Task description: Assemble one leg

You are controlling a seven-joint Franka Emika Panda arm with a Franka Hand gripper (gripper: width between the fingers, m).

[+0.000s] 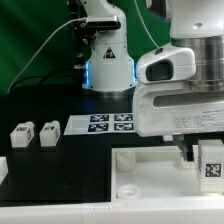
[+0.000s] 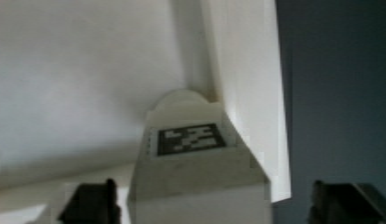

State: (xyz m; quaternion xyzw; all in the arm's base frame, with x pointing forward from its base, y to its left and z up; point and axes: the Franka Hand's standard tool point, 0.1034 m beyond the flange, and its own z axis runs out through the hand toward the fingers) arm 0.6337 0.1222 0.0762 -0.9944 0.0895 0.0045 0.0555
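One leg (image 2: 193,150), a white post with a square tag, stands between my fingers, its far end against the raised rim (image 2: 240,60) of the large white tray-like part (image 1: 150,178). In the exterior view this leg (image 1: 210,161) is at the tray's right side under my gripper (image 1: 196,152). My gripper (image 2: 216,200) is open: dark gaps show between each finger (image 2: 92,202) and the leg. Two more legs (image 1: 22,134) (image 1: 47,132) lie on the black table at the exterior view's left.
The marker board (image 1: 106,122) lies flat behind the tray, in front of the robot base (image 1: 108,68). A white part (image 1: 3,168) shows at the exterior view's left edge. A green curtain hangs behind.
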